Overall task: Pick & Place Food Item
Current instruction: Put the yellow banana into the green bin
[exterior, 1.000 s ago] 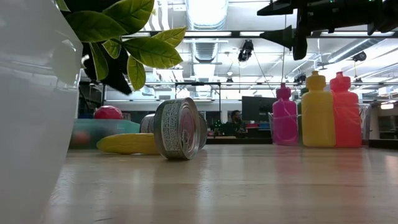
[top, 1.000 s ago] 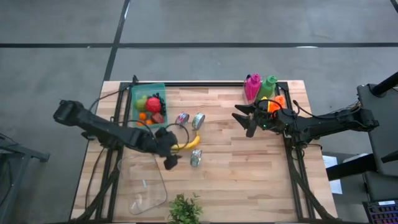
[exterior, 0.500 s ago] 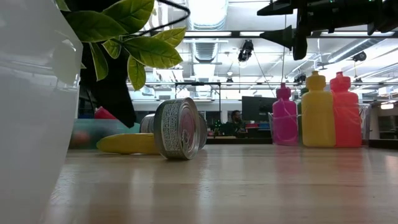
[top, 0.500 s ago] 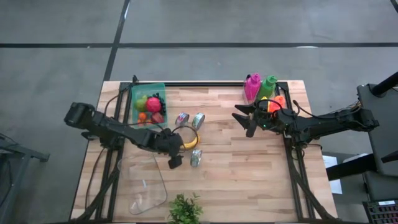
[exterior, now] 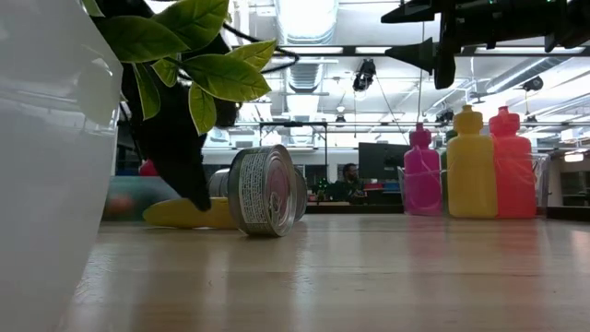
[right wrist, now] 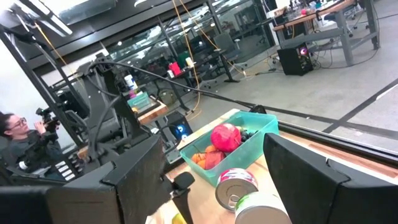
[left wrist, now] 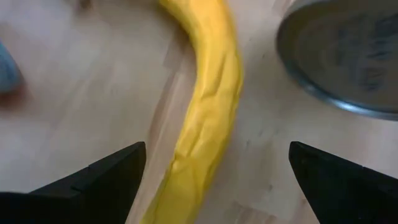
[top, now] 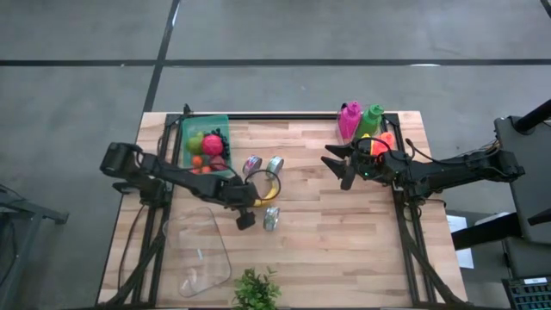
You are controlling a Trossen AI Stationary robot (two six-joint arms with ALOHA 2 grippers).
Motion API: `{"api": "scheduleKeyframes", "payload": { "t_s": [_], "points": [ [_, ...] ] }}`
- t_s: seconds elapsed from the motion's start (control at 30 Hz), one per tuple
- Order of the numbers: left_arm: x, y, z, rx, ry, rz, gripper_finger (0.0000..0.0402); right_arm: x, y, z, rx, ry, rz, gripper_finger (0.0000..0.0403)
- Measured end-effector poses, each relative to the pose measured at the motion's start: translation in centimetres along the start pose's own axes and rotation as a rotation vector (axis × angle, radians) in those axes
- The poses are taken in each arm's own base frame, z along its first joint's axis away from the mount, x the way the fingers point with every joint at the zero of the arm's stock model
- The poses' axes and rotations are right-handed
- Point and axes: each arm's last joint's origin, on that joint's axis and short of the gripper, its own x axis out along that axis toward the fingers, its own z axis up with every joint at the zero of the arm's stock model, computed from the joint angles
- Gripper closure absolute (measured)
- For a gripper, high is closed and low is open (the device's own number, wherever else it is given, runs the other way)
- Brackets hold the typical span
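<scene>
The left gripper (left wrist: pixel 211 165) hangs spread wide over the curved yellow banana (left wrist: pixel 208 106), seemingly not touching it, beside a round steel can (left wrist: pixel 345 53). The right gripper (top: pixel 338 167) waits, fingers apart, near the right-hand bottles.

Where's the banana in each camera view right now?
High view: banana mid-table, at the left gripper.
Low view: left of centre, partly behind the lying can.
Left wrist view: centre, between the open fingers.
Right wrist view: not clearly visible.
Shared landmark: that can.

Left gripper (top: pixel 250 211) open beside the banana (top: pixel 266 196).
</scene>
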Motion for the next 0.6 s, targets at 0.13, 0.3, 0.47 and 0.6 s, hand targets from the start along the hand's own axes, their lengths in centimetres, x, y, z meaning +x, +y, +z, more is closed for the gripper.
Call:
{"api": "scheduleKeyframes", "payload": {
  "t_s": [0.13,0.3,0.47,0.6],
  "points": [
    [1.1,0.4,-0.3,-0.021,0.048,0.012,0.0003,0.0,0.0,0.0,0.000,0.000,0.000,0.0126],
    [1.4,0.5,-0.3,-0.035,0.059,0.013,0.0032,0.0,0.0,0.0,0.000,0.000,0.000,0.0126],
    [1.4,0.7,-0.2,-0.043,0.058,0.024,0.0096,0.0,0.0,0.0,0.000,0.000,0.000,0.0126],
    [1.5,0.9,-0.2,-0.063,0.058,0.028,0.0147,0.0,0.0,0.0,0.000,0.000,0.000,0.0126]
  ]
}}
